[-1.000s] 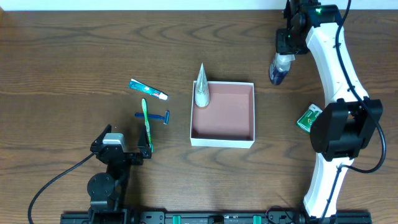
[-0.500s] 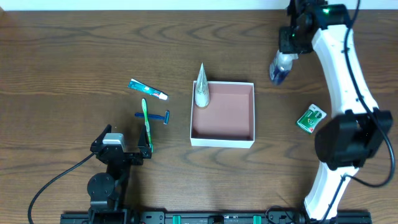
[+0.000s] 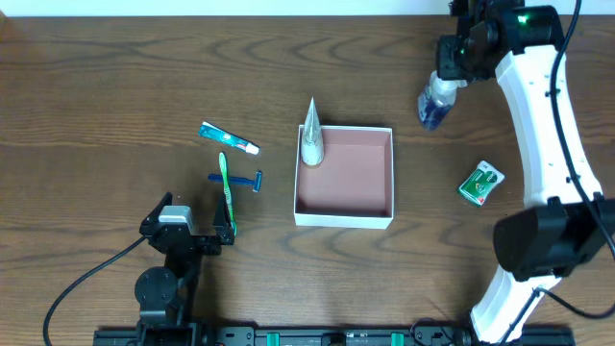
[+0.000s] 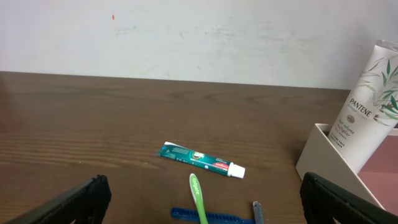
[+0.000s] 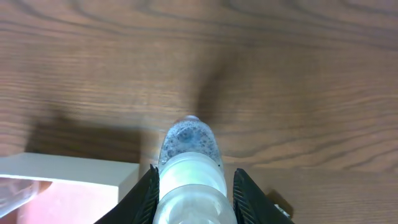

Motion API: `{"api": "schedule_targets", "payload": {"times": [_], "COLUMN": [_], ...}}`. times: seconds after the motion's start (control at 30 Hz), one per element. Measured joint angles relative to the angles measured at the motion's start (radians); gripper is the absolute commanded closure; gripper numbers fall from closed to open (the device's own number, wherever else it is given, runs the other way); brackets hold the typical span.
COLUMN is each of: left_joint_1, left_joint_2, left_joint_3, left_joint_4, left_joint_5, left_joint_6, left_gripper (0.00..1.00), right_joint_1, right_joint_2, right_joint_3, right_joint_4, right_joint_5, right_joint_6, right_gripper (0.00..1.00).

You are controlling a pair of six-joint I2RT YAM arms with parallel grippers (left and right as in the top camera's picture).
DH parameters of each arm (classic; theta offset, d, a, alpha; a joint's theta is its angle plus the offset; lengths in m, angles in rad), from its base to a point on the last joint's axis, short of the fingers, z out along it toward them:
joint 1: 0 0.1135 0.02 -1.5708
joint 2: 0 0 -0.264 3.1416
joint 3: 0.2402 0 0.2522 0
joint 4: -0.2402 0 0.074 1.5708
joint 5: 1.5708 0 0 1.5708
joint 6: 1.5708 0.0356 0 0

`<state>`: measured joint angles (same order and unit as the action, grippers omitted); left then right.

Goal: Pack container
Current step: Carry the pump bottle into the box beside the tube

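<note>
We are in the carrying step: the right pincer (image 3: 450,72) is clamped on a small clear bottle (image 3: 434,104) with blue liquid, its two fingers pressed against the bottle's sides in the right wrist view, and it holds the bottle in the air over the bench (image 3: 115,86). The container (image 3: 351,183) sits in the middle of the bench, and the bottle hangs near its far right corner but outside its walls; the wrist view shows only a white corner of the box at the lower left. A white shampoo tube (image 3: 312,135) already stands tilted in the container's far left corner. The toothpaste (image 3: 229,138), toothbrush (image 3: 227,192) and razor (image 3: 237,180) lie to the left of the box, and a green packet (image 3: 480,183) lies to its right. The left pincer (image 3: 190,226) hangs well above the bench near the toothbrush with its jaws wide apart and nothing between them. As we judge it, the next move calls for shifting the bottle leftward and toward the near side until it is over the bare pink floor, well apart from the tube, then lowering it below the rim before the fingers part, so it does not tip over the thin wall.
</note>
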<state>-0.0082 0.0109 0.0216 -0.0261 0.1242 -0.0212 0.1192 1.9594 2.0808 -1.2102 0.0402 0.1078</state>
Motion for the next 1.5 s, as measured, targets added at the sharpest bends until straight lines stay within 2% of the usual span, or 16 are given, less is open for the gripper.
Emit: {"api": "schedule_targets", "payload": {"times": [0.2, 0.37, 0.57, 0.77, 1.17, 1.5], "left_joint_1": [0.0, 0.0, 0.0, 0.0, 0.0, 0.0], "left_joint_2": [0.0, 0.0, 0.0, 0.0, 0.0, 0.0], "left_joint_3": [0.0, 0.0, 0.0, 0.0, 0.0, 0.0], "left_joint_4": [0.0, 0.0, 0.0, 0.0, 0.0, 0.0], "left_joint_5": [0.0, 0.0, 0.0, 0.0, 0.0, 0.0], "left_joint_6": [0.0, 0.0, 0.0, 0.0, 0.0, 0.0], "left_gripper": [0.02, 0.02, 0.02, 0.02, 0.02, 0.02], "right_joint_1": [0.077, 0.206, 0.351, 0.436, 0.507, 0.551], "right_joint_2": [-0.165, -0.29, -0.282, -0.262, -0.26, -0.259], "right_joint_3": [-0.002, 0.0, 0.0, -0.017, -0.226, -0.418], "right_joint_4": [-0.018, -0.064, -0.131, -0.128, 0.019, 0.219], "right_joint_5": [0.0, 0.039, 0.125, 0.174, 0.228, 0.27], "right_joint_6": [0.055, 0.132, 0.248, 0.362, 0.455, 0.478], "right_gripper": [0.99, 0.99, 0.99, 0.99, 0.98, 0.99]}}
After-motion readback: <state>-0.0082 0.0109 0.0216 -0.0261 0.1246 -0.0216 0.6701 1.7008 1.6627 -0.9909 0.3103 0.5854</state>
